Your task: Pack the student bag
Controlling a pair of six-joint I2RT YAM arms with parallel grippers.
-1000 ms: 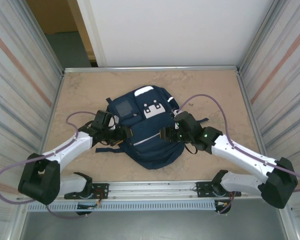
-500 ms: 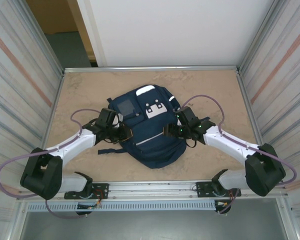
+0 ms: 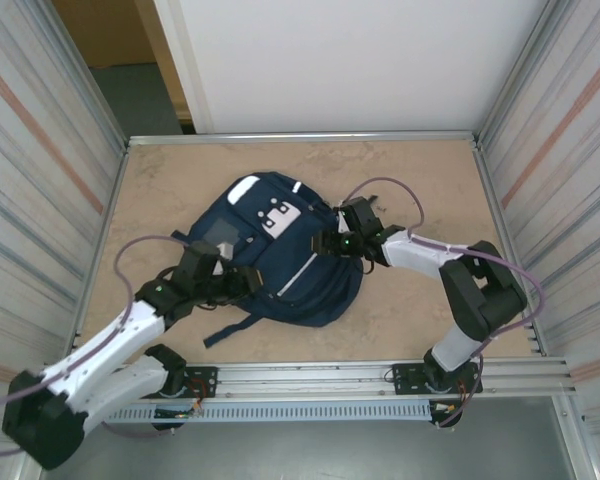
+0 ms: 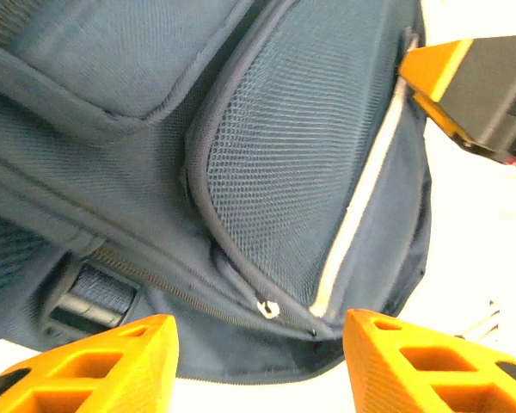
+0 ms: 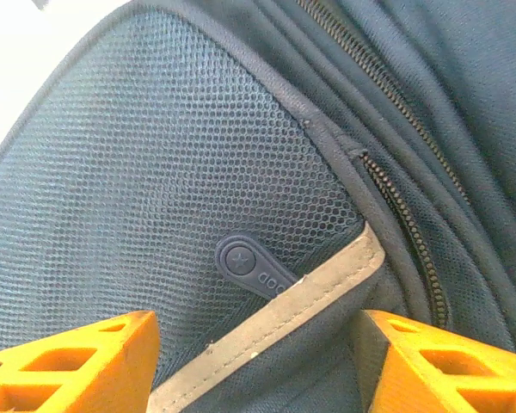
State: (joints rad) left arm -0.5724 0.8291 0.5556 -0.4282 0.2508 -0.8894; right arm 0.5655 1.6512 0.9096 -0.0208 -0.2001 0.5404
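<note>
As we look down from above, the student bag lies flat on the sandy table near the middle of the frame. Its top with the white patches is turned toward the upper left, and its rounded bottom toward the lower right. A dark strap trails from its lower left edge. We see the left gripper at the bag's lower left side and the right gripper at its upper right side, so the bag lies between the two. From the left wrist, the orange fingers stand well apart at the bottom of the frame with nothing clamped between them. Beyond them we see a mesh pocket, a thin white stripe, a zip puller and a buckle. From the right wrist, that gripper's fingers are likewise spread wide and hold nothing. Just ahead of them lie navy mesh, a pale band, a small rubber tab and a zip line.
</note>
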